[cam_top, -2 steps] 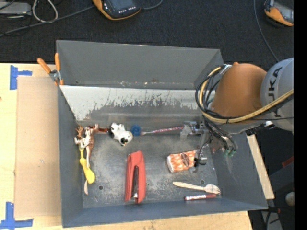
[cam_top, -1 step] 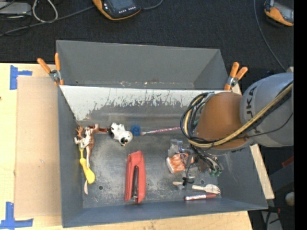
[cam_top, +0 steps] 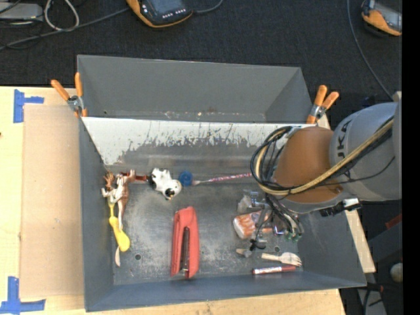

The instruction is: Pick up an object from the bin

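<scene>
A KUKA arm point(cam_top: 367, 156), reaching in from 3 o'clock, hangs its gripper point(cam_top: 261, 236) low over the floor of a grey metal bin point(cam_top: 197, 97), at about 4 o'clock from the bin's middle. An orange cover point(cam_top: 303, 166) and loops of black and yellow cable point(cam_top: 272, 169) at the wrist hide much of the tool, so it cannot be told whether the gripper is released or clenched, and nothing can be seen held in it.

Just beside the gripper, at its 9 o'clock, lies a small orange-and-clear crumpled thing point(cam_top: 244, 226), perhaps a wrapper; whether the two touch cannot be told. At the gripper's 5 o'clock, near the front wall, lie a pale spoon-like piece point(cam_top: 286, 259) and, just below it, a thin red-and-white stick point(cam_top: 270, 270).

A red stapler-shaped tool point(cam_top: 185, 243) lies lengthwise near the middle of the floor, at 6 o'clock, well apart from the gripper. Along the back of the floor, from 10 to 12 o'clock, sit a small white-and-black toy animal point(cam_top: 164, 183), a little blue piece point(cam_top: 186, 178) beside it and a thin pinkish rod point(cam_top: 223, 176) running toward the arm. At 9 o'clock, by the left wall, a brown-and-white toy figure point(cam_top: 117, 185) lies above a yellow utensil point(cam_top: 119, 233).
</scene>
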`<control>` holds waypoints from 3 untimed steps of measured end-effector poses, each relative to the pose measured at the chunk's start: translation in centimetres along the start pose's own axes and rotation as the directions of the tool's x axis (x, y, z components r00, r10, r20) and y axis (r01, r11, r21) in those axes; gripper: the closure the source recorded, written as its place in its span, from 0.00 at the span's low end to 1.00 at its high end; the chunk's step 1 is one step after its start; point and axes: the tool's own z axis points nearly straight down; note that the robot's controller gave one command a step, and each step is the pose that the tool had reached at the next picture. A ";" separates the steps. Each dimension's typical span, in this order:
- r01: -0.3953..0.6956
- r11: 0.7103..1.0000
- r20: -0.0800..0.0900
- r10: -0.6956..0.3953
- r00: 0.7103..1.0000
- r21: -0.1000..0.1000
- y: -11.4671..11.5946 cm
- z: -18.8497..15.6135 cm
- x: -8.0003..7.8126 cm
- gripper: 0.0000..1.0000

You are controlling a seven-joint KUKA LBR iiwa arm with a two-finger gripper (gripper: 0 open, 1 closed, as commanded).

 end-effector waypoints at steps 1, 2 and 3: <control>0.014 1.000 -0.004 -0.014 1.000 -0.001 -1.3 -0.1 -4.7 1.00; 0.015 1.000 -0.004 -0.015 1.000 -0.001 -1.3 -0.1 -4.7 1.00; 0.037 0.999 -0.008 -0.037 0.999 -0.002 -2.3 -6.9 -5.2 1.00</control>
